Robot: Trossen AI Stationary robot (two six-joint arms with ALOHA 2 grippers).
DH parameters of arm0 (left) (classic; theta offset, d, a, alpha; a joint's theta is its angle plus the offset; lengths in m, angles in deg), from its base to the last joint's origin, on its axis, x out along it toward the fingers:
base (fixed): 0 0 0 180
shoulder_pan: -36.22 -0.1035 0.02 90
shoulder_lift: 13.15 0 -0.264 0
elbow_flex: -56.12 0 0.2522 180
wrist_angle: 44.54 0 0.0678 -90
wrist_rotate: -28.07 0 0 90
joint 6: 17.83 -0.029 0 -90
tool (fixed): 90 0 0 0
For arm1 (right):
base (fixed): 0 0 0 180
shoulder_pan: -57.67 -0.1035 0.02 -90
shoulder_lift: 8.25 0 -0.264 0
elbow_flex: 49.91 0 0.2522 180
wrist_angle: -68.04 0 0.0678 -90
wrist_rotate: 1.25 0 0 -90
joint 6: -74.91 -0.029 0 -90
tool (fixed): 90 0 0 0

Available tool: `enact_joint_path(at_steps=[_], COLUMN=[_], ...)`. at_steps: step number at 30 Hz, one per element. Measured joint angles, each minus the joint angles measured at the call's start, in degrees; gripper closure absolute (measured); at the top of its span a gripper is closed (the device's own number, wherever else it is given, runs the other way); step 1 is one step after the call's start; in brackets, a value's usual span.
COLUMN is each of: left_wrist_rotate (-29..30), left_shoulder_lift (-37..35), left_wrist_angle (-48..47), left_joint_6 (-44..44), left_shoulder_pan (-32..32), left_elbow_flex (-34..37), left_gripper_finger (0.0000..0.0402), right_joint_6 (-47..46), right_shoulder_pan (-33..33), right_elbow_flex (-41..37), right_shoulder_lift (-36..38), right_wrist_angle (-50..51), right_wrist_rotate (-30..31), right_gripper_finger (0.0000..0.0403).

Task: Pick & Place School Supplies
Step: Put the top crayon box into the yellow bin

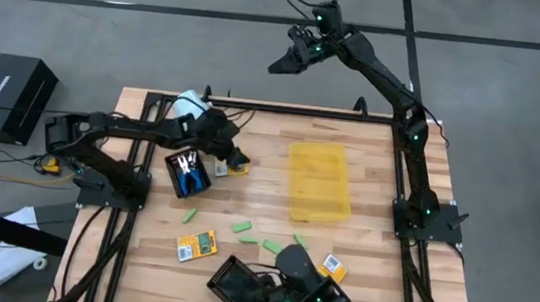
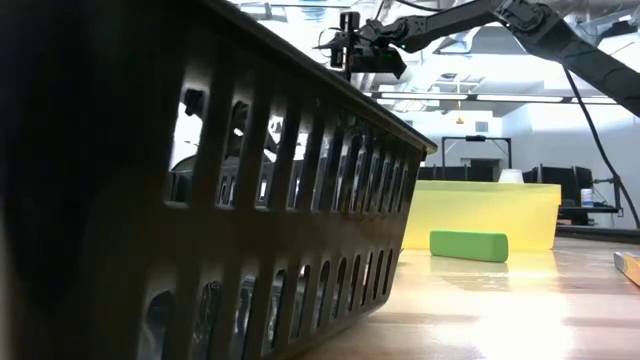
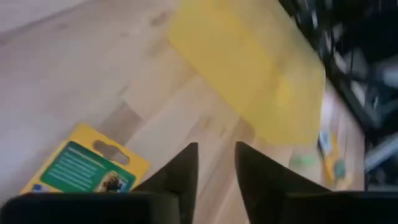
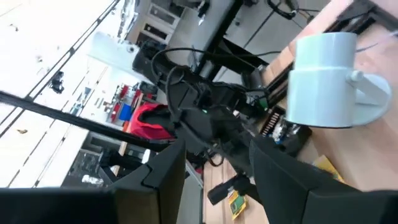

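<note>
A yellow-orange pack with a green label (image 3: 81,169) lies flat on the wooden table (image 1: 264,206), just beside my left gripper (image 3: 216,149). That gripper (image 1: 239,158) hovers open above the wood with nothing between its fingers. Blue-handled pliers (image 1: 186,169) lie in a small black tray (image 1: 174,183) next to the pack (image 1: 222,169). Two more packs (image 1: 195,246) (image 1: 333,268) and several light-green pieces (image 1: 242,229) lie toward the near edge. My right gripper (image 1: 277,68) is raised high beyond the far edge, open and empty (image 4: 214,149).
A yellow translucent bin (image 1: 319,181) stands right of centre. A pale white-blue cylinder (image 1: 190,102) stands at the far left by the left arm. A black slotted basket (image 1: 236,283) sits at the near edge and fills the low view's left; a green piece (image 2: 468,245) lies before the bin.
</note>
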Motion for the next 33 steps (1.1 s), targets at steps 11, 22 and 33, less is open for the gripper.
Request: enact_joint_path(at_steps=[11, 22, 33], left_wrist_rotate=[-0.8, -4.8, -4.7], left_shoulder_lift=[-6.2, 1.8, 2.9], left_wrist_angle=[1.2, -4.0, -6.5], left_joint_6=[3.6, -10.2, -11.0], left_shoulder_pan=[-5.3, -6.1, -5.8], left_elbow_flex=[-0.2, -4.0, -7.3], left_gripper_finger=[0.0249, 0.0266, 0.0266], right_joint_6=[24.9, 19.7, 19.6], right_shoulder_pan=[-3.7, -5.5, -5.1], right_elbow_flex=[-0.3, -0.3, -0.1], right_shoulder_lift=[0.0, 0.0, 0.0], right_wrist_angle=[35.2, 29.3, 29.7], right_wrist_rotate=[18.1, 16.8, 14.8], right_gripper_finger=[0.0233, 0.0233, 0.0233])
